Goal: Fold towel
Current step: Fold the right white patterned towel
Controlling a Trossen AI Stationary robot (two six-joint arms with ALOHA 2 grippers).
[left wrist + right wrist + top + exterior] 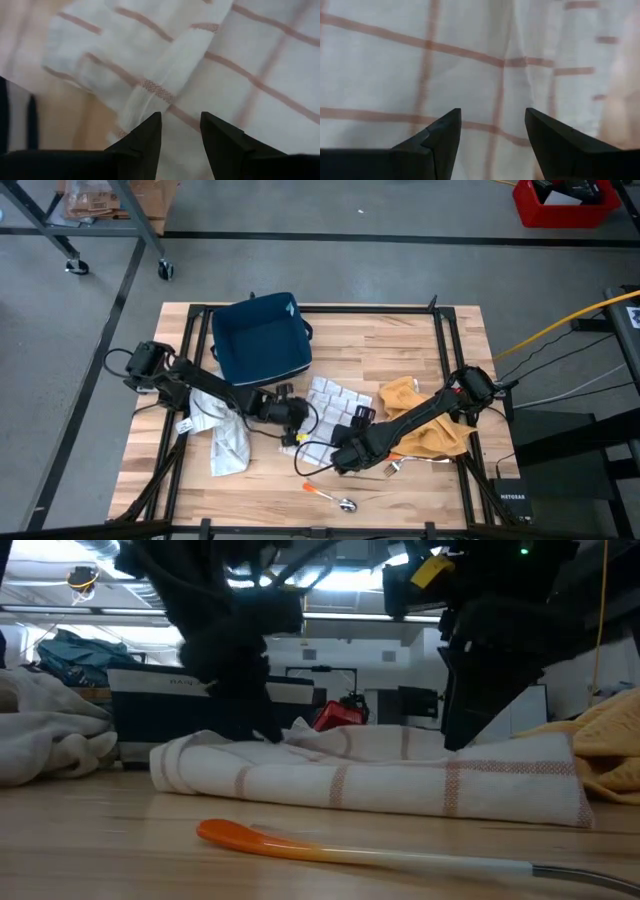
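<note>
A white towel with thin orange-red checks [333,412] lies bunched and partly folded in the middle of the table, resting on its underside [380,785]. My left gripper [297,416] is open with a narrow gap at the towel's left edge. In the left wrist view its left fingertip stands at a raised hemmed fold [150,92]. My right gripper [346,452] is open, low over the towel's near edge, with flat checked cloth [470,75] under the fingers [492,125]. My left gripper comes at the towel's left edge from above, slanting down, with the hemmed fold [167,102] running past its left finger. I cannot tell whether they touch it. My right gripper points down at the towel's near part [492,107]. I cannot tell whether it touches the cloth.
A blue fabric bin [262,338] stands at the far side. A crumpled pale cloth [226,438] lies to the left and a yellow cloth [428,425] to the right, against the towel. An orange-handled spoon [326,494] lies near the near edge [300,842].
</note>
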